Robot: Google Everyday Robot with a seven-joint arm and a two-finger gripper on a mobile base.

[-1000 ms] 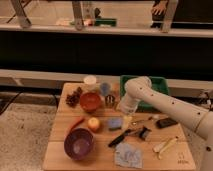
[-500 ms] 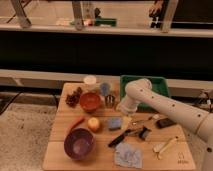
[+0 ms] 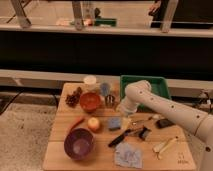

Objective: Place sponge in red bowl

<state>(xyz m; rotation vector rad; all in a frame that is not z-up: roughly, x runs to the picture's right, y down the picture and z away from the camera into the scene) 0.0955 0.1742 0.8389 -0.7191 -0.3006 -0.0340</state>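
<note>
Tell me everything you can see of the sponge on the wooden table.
The sponge is a small blue-grey rectangular block, soft-looking, lying flat on the wooden table near its middle. Nothing lies on it. The gripper hangs close beside it, slightly above; whether they touch I cannot tell. The red bowl stands apart, behind it.

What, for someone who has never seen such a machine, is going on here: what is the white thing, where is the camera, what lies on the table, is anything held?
The white jointed thing is a robot arm. Its grasping tool hangs low and open beside the blue-grey sponge, holding nothing. The single picture looks down on a wooden table from above. Also on it: a red bowl, a purple bowl, a wrinkled cloth and a green tray.
</note>
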